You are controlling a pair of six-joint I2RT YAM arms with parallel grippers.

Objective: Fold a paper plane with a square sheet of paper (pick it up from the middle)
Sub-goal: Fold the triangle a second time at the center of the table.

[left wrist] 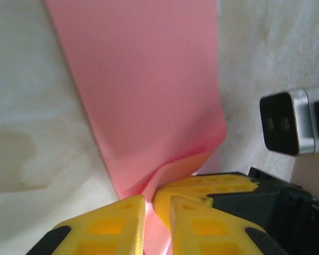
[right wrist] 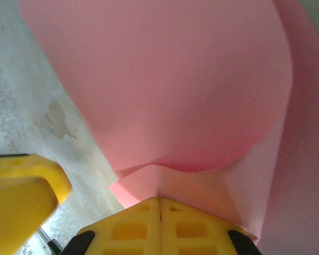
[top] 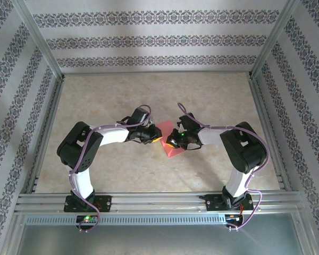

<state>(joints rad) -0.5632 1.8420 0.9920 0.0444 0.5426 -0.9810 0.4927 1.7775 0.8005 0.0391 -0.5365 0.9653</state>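
The square sheet of paper — thin, smooth, pink-red — bulges in a soft curve; left gripper is beside it, slightly open, and right gripper pinches its edge, jaws closed.

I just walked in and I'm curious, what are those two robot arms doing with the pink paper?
Two robot arms meet over a sheet of pink paper in the middle of the table. The right fingers are shut on one edge, and the paper curls over in front of them. The left fingers are beside the paper, with a slim gap between them. It is no plane yet.
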